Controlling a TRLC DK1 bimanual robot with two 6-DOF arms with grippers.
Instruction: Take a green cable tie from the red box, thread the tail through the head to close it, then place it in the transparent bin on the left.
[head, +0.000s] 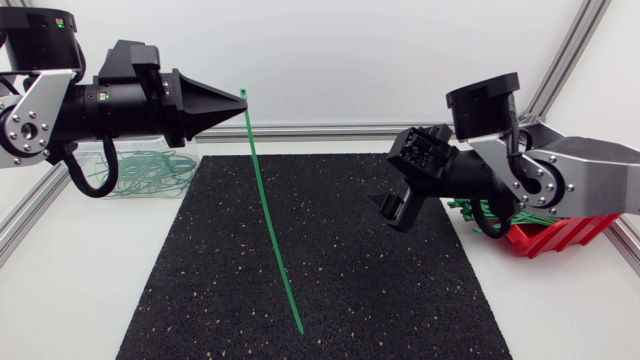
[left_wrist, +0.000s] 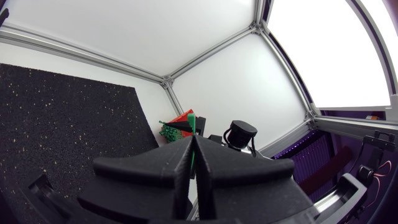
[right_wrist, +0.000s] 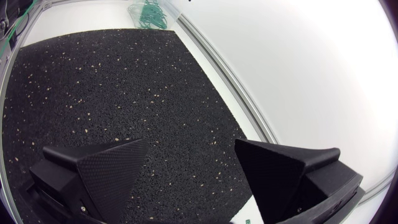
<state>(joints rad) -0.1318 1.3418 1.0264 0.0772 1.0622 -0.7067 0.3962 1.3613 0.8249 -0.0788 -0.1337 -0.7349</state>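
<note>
A long green cable tie (head: 270, 215) hangs straight from my left gripper (head: 240, 97), which is shut on its upper end, high above the black mat's far edge. The tie's lower tip reaches toward the mat's front. In the left wrist view the tie (left_wrist: 192, 121) sticks out between the closed fingers (left_wrist: 180, 168). My right gripper (head: 400, 180) hovers open and empty over the mat's right side, apart from the tie. Its fingers (right_wrist: 99, 171) stand wide over bare mat. The red box (head: 545, 235) lies behind the right arm. The transparent bin (head: 150, 170) at the left holds green ties.
The black speckled mat (head: 330, 290) covers the table's middle. Aluminium frame rails (head: 320, 130) run along the back and sides. Loose green ties (head: 465, 210) stick out of the red box by the right wrist.
</note>
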